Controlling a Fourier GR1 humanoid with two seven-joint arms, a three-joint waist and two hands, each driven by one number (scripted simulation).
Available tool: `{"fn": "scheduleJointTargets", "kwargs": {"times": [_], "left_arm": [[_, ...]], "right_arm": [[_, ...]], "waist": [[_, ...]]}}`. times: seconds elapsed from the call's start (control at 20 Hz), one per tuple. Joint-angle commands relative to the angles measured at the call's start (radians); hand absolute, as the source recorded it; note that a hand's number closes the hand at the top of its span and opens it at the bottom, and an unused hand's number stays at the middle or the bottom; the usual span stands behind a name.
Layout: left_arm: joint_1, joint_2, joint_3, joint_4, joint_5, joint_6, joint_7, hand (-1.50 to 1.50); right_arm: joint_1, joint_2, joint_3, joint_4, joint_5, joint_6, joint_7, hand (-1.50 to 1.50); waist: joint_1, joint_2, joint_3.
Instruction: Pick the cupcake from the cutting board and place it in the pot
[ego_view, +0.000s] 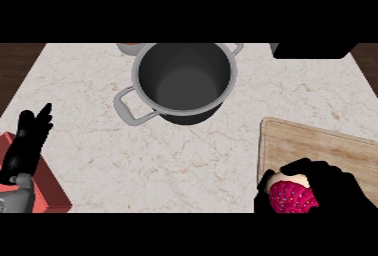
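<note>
On the pale marbled bench (184, 160) the right hand (336, 187) sits at the lower right of the head view, over the near left corner of the wooden cutting board (325, 150). Its black fingers (295, 167) and thumb are curled round the cupcake (293, 196), so the hand has hold of it; whether the cake rests on the board or is raised off it cannot be told. The cupcake lies tipped on its side rather than upright: its long axis runs roughly from the far side of the view to the near side, with the pale paper base toward the far end, just under the fingers, and the pink top with its small coloured sprinkles facing the near edge and up toward the viewer. The grey metal pot (184, 75) stands upright well apart from the board, at the far middle of the bench, its dark mouth open upward and one looped handle sticking out at its near left. The left hand (29, 137) shows at the left edge, open, with straight fingers pointing away, holding nothing. Just beside and below it lies a red box-like thing (52, 192), partly cut by the edge. A dark block (310, 50) sits at the far right corner.
</note>
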Motion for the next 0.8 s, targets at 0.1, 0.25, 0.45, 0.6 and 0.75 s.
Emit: {"fn": "scheduleJointTargets", "kwargs": {"times": [0.1,0.25,0.45,0.6,0.75], "left_arm": [[-0.027,-0.025,-0.022,0.025,-0.012,0.005,0.007,0.00],[-0.036,0.016,0.007,0.000,0.018,-0.033,0.018,0.00],[-0.059,-0.015,-0.015,0.052,-0.010,-0.003,-0.026,0.00],[-0.090,0.000,-0.009,0.039,0.000,-0.019,0.028,0.00],[-0.086,0.000,-0.008,0.075,-0.004,-0.020,-0.012,0.00]], "right_arm": [[-0.383,0.008,0.020,0.018,-0.058,0.269,0.189,1.50],[-0.488,0.008,-0.082,0.112,-0.204,0.244,0.212,1.50],[-0.619,0.007,-0.163,0.258,-0.347,0.204,0.256,1.50],[-0.702,0.007,-0.270,0.399,-0.435,0.140,0.249,1.50],[-0.787,0.007,-0.352,0.537,-0.515,0.097,0.243,1.50]], "waist": [[0.011,0.004,-0.001],[0.024,0.006,-0.001],[0.029,0.010,-0.001],[0.039,0.013,0.000],[0.047,0.018,-0.001]]}}
